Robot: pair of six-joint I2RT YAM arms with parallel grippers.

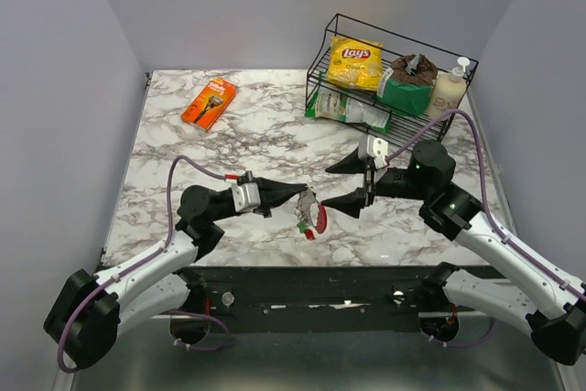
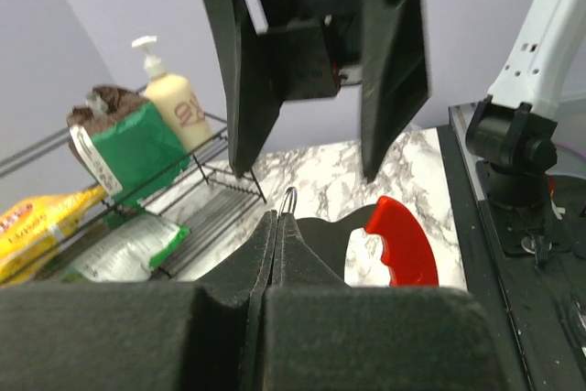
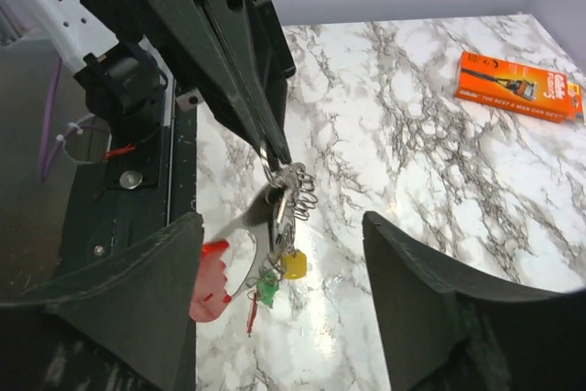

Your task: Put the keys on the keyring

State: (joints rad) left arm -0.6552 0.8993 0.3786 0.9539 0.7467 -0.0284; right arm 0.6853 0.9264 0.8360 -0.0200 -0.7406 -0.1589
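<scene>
Our left gripper (image 1: 300,193) has its claw fully closed. In the left wrist view the two dark fingers (image 2: 240,267) lie flat against each other, and only a thin wire loop comes out between their tips. By this loop it holds the keyring (image 3: 236,225), which hangs from the fingertips near the middle of the top view, a little below centre. The red side (image 2: 401,243) of the keyring points to the lower edge of the marble table (image 1: 229,148).

The keys (image 3: 291,263) are gathered on the keyring in one small bunch just under the left fingertips, their plastic heads yellow, green and red.

Our right gripper (image 1: 346,184) stands with its claw wide open and holds nothing. In the right wrist view its two fingers (image 3: 430,290) rise at the lower left and lower right of the frame, and the keyring hangs further on, in line with the gap between them. From above, the lower fingertip is just beside the red side; we cannot tell if they touch.

At the upper right of the top view stands a wire rack (image 1: 409,131) with a Lay's chips bag (image 1: 355,61) and a pump bottle (image 1: 449,91), well apart from the grippers. An orange box (image 1: 209,103) lies at the upper left of the table.
</scene>
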